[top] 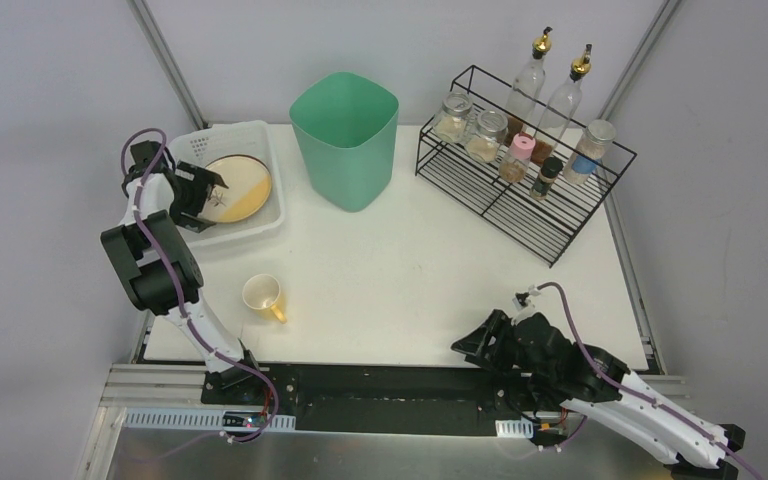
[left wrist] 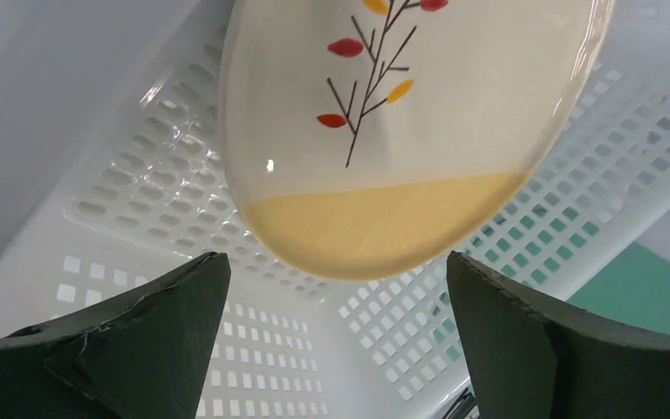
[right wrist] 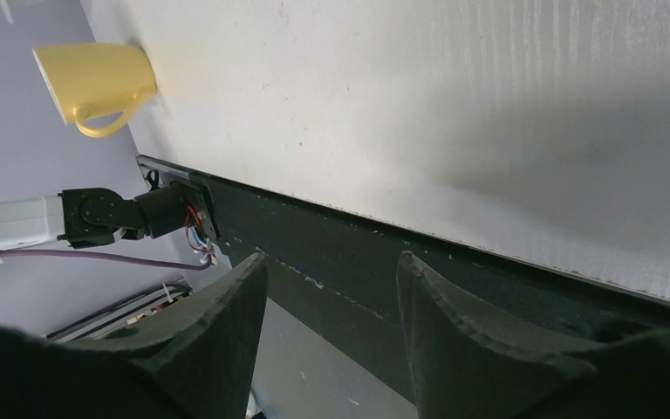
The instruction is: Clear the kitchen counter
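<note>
Gleaming round plate [left wrist: 454, 175] in perforated basket [left wrist: 140, 201]

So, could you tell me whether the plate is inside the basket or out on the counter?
Inside: the plate rests within the walls of the white perforated basket, its mesh showing around it.

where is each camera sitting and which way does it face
top external: above and behind the arm bases, looking down on the kitchen counter; left arm and right arm show.
left wrist: over the white basket, facing the plate in it; left jaws wide open below.
right wrist: low at the counter's near edge, facing left toward the yellow mug; right jaws apart, empty.
shared: top and right wrist both show the mug; top and left wrist, the plate.
</note>
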### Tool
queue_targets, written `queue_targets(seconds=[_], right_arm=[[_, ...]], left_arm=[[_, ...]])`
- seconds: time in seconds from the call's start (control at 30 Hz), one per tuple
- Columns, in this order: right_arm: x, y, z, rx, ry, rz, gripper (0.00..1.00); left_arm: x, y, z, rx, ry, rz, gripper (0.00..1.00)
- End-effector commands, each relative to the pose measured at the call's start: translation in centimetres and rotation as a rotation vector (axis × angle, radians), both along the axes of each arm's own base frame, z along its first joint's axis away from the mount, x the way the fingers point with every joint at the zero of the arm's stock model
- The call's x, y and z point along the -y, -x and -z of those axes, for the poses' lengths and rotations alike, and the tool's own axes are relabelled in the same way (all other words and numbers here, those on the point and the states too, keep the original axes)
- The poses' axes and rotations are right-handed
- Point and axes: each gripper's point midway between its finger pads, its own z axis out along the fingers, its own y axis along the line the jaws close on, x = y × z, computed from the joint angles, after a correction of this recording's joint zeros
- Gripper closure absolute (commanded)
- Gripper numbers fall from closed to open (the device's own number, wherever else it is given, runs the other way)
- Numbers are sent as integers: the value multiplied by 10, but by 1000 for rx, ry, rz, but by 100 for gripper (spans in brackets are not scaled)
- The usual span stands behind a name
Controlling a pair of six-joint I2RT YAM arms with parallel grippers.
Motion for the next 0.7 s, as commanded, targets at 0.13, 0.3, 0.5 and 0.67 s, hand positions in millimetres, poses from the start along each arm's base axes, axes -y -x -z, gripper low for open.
queue_targets(seconds=[0.13,0.3,0.5,0.67], right_arm=[[3,2,-14,56,74,-79,41],[-5,3,-15,65,74,-119,41],[-15,4,-12,62,67,-157,41],[-23,9,-14,47,61,-204,41]], left_arm=[[37,29,-53,80,-10,185,1],[62,56,-76,135,-30,287,1],[94,95,-95,197,-48,376,2],[116,131,-101,196,-109,460,2]])
